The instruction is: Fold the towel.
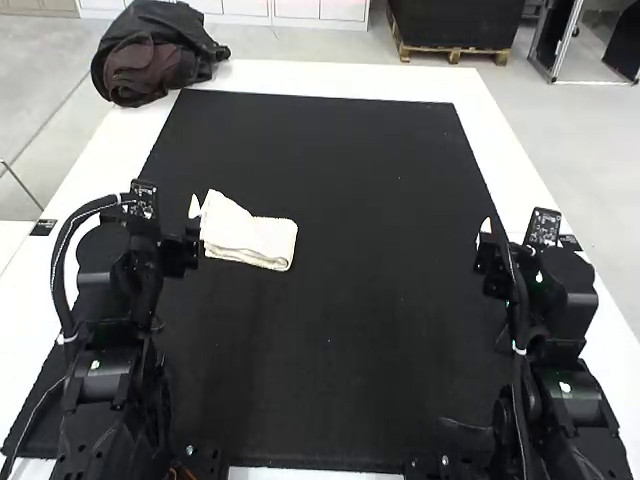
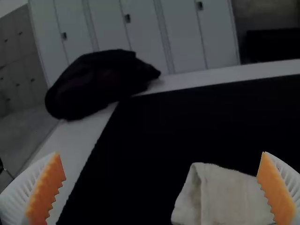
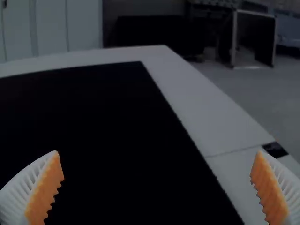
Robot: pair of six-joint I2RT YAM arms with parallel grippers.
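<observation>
Nearest me, my left gripper (image 2: pixel 160 153) hangs over the left side of the black mat (image 1: pixel 350 350), its fingers spread wide with nothing between them; my right gripper (image 3: pixel 158 152), by the mat's right edge, is just as widely parted and empty. The towel (image 1: pixel 245 240) lies on the mat's left half, folded into a small, slightly skewed pack with layers showing along one edge. I judge it largely folded, wanting perhaps one more turn or some squaring. I'd take the whole stack by an edge, low and lightly, since pinching only the top layer could open it. The mat's middle gives me room to work; its left edge looks tighter. Beside the mat's far left corner, a dark bag (image 1: pixel 150 60) sits on the white table (image 1: pixel 495 150); I'd keep away from it.
</observation>
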